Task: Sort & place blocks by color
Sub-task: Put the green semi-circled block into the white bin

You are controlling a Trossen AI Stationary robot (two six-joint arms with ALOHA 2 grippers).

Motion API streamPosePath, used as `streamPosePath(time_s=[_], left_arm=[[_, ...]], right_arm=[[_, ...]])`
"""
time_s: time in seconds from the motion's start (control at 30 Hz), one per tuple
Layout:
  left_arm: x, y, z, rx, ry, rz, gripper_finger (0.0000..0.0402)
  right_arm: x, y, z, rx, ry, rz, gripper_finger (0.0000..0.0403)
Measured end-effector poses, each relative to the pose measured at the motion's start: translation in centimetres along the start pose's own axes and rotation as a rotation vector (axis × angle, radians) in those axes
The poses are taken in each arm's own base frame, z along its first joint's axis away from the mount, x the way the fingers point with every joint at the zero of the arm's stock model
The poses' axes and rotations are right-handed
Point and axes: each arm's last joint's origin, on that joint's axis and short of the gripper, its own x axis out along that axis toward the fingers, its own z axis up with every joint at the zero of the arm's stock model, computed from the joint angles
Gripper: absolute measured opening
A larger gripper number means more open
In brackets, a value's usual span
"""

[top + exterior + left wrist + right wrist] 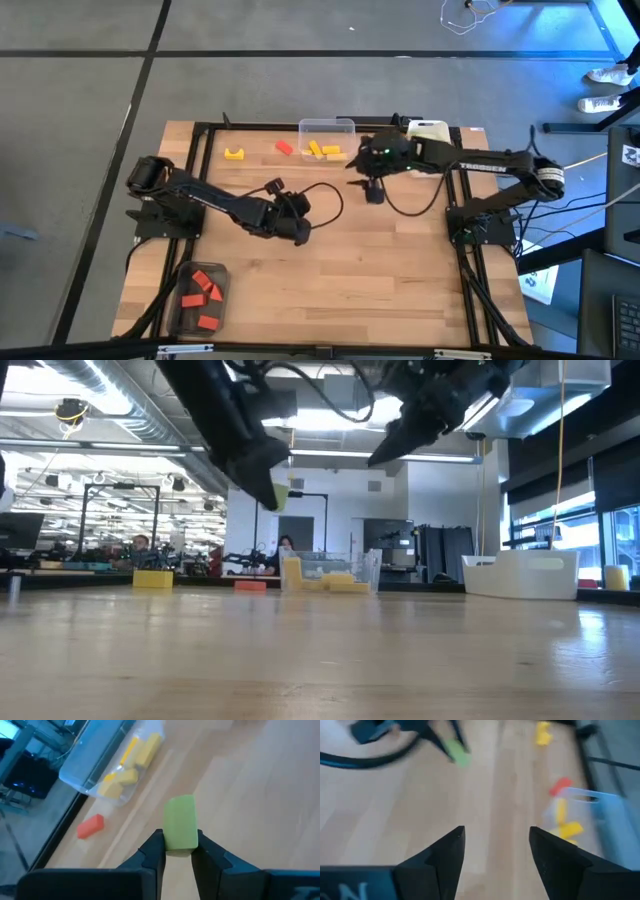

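My left gripper is shut on a light green block, above the table's middle. In the low view the block is well above the wood. My right gripper is open and holds nothing. It hovers near the far edge, beside a clear container with yellow blocks in it. A red block and a yellow arch lie flat on the table near the far edge. Several red blocks sit in a dark grey container at the near left corner. My left gripper pinches the light green block between its two fingers, on two opposite sides at one end. The rest of the block sticks out past the fingertips. The fingers slant down from above. The block is lifted clear of the table.
A white tub stands at the far right, behind the right arm. Black cables loop over the table's middle between the two arms. Bare wood spreads across the near half. Shoes of a person show on the floor beyond the table.
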Motion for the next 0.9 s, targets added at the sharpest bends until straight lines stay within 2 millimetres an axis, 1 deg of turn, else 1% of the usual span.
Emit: streamPosePath(time_s=[0.07,0.2,0.33,0.4,0.53,0.7,0.8,0.9], left_arm=[[-0.4,0.1,0.1,0.003,-0.016,0.012,0.0067],[-0.3,0.8,0.5,-0.004,-0.033,0.032,0.0067],[-0.6,1.5,1.8,0.033,-0.079,-0.043,0.0067],[-0.9,1.9,2.8,0.044,-0.122,-0.12,0.0067],[-1.2,2.7,4.0,0.101,-0.182,-0.252,0.0067],[-1.9,3.7,4.9,0.118,-0.256,-0.279,0.0067],[-2.3,3.9,5.6,0.135,-0.32,-0.277,0.0067],[-2.5,4.0,6.1,0.159,-0.376,-0.315,0.0067]], right_arm=[[-1.1,-0.1,0.2,0.008,-0.009,-0.04,0.0223],[-3.4,0.6,0.4,-0.006,-0.004,-0.077,0.0223],[-4.9,1.2,0.8,-0.059,-0.026,-0.081,0.0223],[-5.1,1.4,0.9,-0.059,-0.038,-0.08,0.0223],[-5.1,1.5,1.0,-0.051,-0.047,-0.08,0.0223],[-5.1,1.4,1.3,-0.063,-0.078,-0.091,0.0223],[-5.2,1.3,1.5,-0.059,-0.094,-0.097,0.0223],[-5.2,1.2,1.8,-0.053,-0.127,-0.102,0.0223]])
